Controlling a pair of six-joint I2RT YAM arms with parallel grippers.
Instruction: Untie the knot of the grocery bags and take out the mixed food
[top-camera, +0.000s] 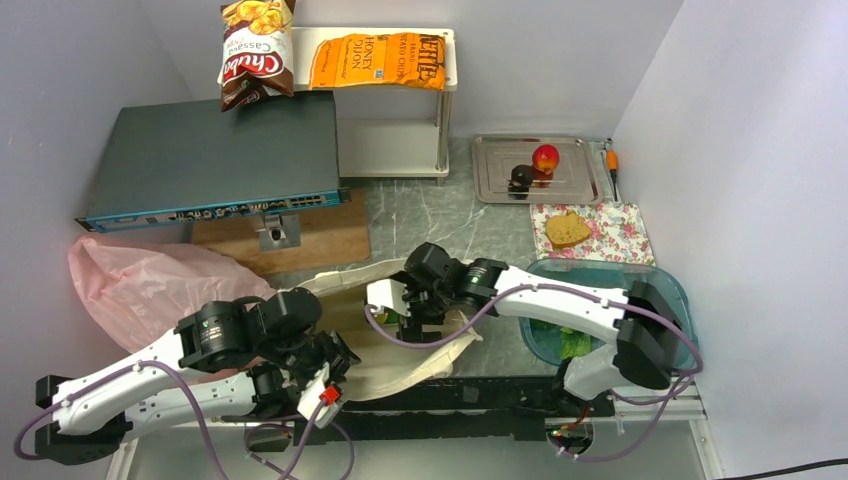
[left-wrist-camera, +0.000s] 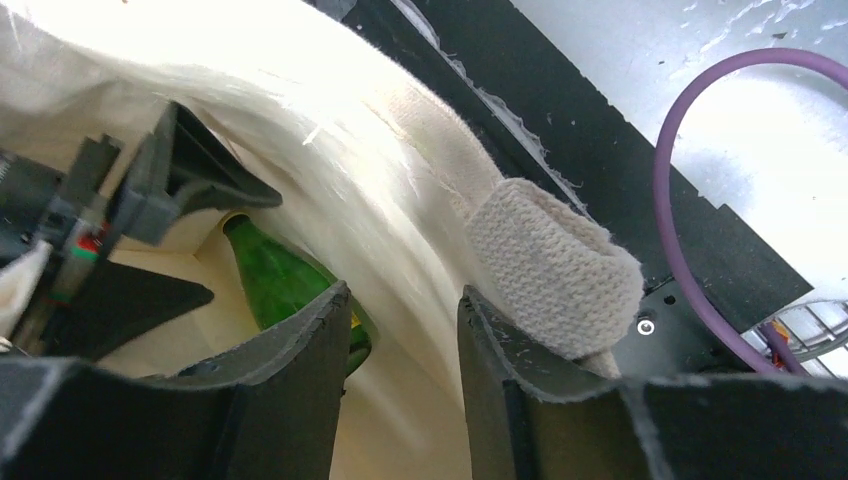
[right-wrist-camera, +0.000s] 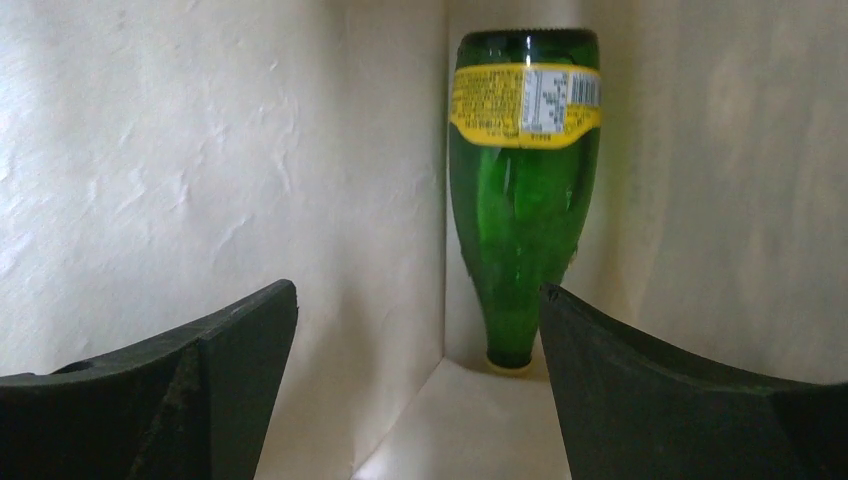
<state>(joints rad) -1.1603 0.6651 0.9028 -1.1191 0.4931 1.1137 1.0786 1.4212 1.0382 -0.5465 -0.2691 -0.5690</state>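
Observation:
The beige canvas tote (top-camera: 405, 355) lies open mid-table. My left gripper (top-camera: 322, 388) is part open and closing on its near rim; the cloth wall (left-wrist-camera: 400, 300) runs between the jaws, with a folded flat handle (left-wrist-camera: 555, 265) beside them. My right gripper (top-camera: 398, 305) is open inside the tote's mouth. A green bottle (right-wrist-camera: 520, 200) with a yellow label lies ahead of it, neck toward the right finger, untouched. The bottle also shows in the left wrist view (left-wrist-camera: 280, 280). The pink plastic bag (top-camera: 140, 285) lies slack at the left; its knot is not visible.
A brown-red chip bag (top-camera: 256, 50) and an orange chip bag (top-camera: 378, 60) sit on the back shelf. A red fruit (top-camera: 545, 157) lies on a metal tray (top-camera: 590, 185). A bread slice (top-camera: 566, 229) lies on floral cloth. A blue bowl (top-camera: 670, 290) holds greens. A dark box (top-camera: 220, 160) stands back left.

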